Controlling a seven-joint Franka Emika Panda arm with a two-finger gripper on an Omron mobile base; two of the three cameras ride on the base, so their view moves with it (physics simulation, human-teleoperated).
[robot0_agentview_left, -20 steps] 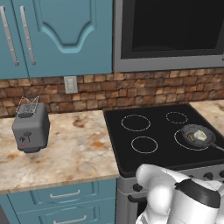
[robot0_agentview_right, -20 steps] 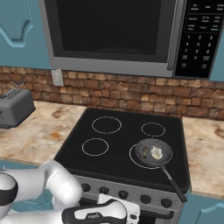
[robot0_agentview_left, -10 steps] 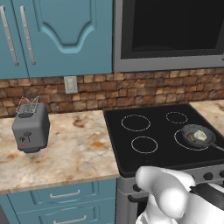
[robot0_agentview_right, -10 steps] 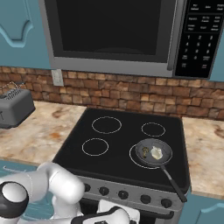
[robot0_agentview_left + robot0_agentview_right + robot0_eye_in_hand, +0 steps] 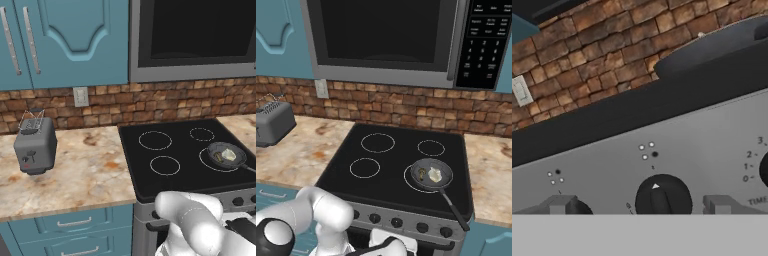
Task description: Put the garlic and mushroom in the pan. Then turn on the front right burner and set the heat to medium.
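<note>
Cabinets (image 5: pixel 65 40) in teal hung above the left stretch of the counter (image 5: pixel 85 170), and I saw the microwave (image 5: pixel 386 40) mounted over the black glass cooktop (image 5: pixel 396 165), with a brick backsplash (image 5: pixel 381 107) running behind both. Toward the counter's left end stood a grey toaster (image 5: pixel 34 147), close to the back edge. On the cooktop, the front right burner (image 5: pixel 427 178) was the biggest white ring, and the pan (image 5: pixel 431 173) sat on it, its long black handle (image 5: pixel 454 209) reaching out toward the cooktop's front right corner. Inside the pan lay the garlic (image 5: pixel 435 175), a pale lump on the right half, and the mushroom (image 5: pixel 421 173), a small brownish piece just beside it on the left half (whether the two touched I could not tell). From the left base view the garlic showed pale against the pan's dark floor, and the mushroom showed small and brownish just left of it. My hand camera looked at the grey front panel (image 5: pixel 712 150) of the stove, tilted, with a dark round knob (image 5: pixel 663 196) straight ahead. The gripper (image 5: pixel 640 207) faced that knob with its fingers (image 5: pixel 558 204) spread wide to either side of it, pinching nothing and not touching it as far as I could judge.
</note>
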